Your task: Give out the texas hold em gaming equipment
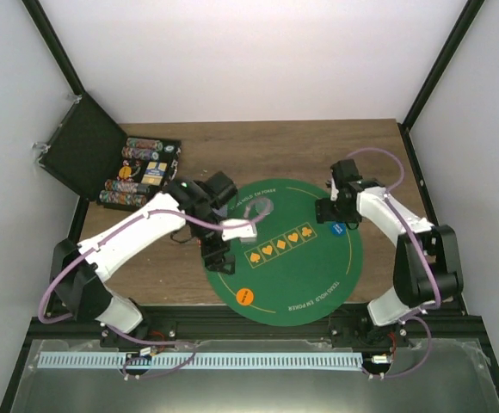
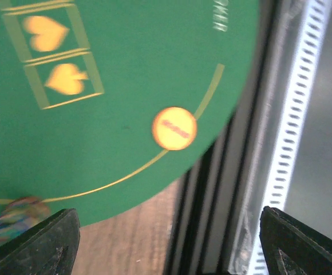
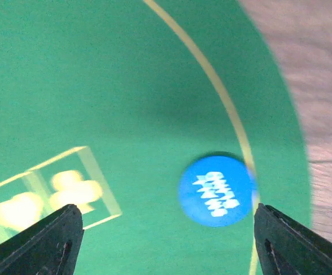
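A round green poker mat [image 1: 310,267] lies in the middle of the table. An orange token [image 1: 245,297] rests near its front left rim, and a blue token [image 1: 339,229] near its right rim. My left gripper [image 1: 219,260] hangs open over the mat's left edge. In the left wrist view the orange token [image 2: 174,128] lies well ahead of the empty left gripper [image 2: 169,246]. My right gripper [image 1: 329,211] is open just above the blue token [image 3: 216,191], which lies flat on the mat, near the right finger [image 3: 300,240] of the right gripper [image 3: 166,240].
An open black case [image 1: 138,172] with rows of chips stands at the back left. A pale greyish thing [image 1: 261,208] sits at the mat's far side. A black rail and a slotted strip [image 2: 292,114] run along the table's near edge.
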Available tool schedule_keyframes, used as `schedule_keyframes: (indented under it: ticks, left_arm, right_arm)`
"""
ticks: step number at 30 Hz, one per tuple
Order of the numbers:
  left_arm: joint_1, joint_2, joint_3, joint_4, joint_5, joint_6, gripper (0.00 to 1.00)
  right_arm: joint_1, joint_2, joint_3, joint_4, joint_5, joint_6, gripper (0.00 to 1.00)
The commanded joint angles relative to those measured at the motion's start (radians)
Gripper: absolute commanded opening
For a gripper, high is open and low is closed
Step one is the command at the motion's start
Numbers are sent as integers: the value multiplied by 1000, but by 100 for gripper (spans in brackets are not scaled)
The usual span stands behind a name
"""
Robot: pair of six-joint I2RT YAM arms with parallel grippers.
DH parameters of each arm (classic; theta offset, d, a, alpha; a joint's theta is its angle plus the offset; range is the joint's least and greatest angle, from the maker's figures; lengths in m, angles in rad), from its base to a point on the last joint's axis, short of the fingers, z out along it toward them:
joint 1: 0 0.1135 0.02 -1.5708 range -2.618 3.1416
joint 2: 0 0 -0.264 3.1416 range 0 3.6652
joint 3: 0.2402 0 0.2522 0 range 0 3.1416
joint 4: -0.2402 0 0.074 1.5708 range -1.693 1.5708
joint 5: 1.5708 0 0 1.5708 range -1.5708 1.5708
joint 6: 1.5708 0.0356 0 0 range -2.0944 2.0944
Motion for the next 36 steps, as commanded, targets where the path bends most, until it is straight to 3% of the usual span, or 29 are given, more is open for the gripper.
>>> schedule_keyframes:
  ticks: [1, 7, 11, 15, 20, 36]
  left_arm:
    - [164, -26, 85, 3, -44, -38, 87]
    - [464, -99, 132, 20, -2, -73, 88]
    - [655, -122, 108, 47, 18, -82, 89]
    - [771, -108, 108, 50, 48, -92, 89]
    - [795, -117, 92, 63, 71, -84, 89]
    - [795, -106, 104, 48, 100, -58, 89]
  right_arm:
    - [182, -122, 61, -37, -87, -49, 83]
    - [546, -126, 28, -6, -125, 50, 83]
    - [804, -56, 28, 18, -70, 153, 83]
    - [971, 50, 87, -7, -7, 206, 91]
    - [1083, 186, 136, -17, -8, 247, 94]
    - [1160, 303, 165, -152, 123, 339, 63]
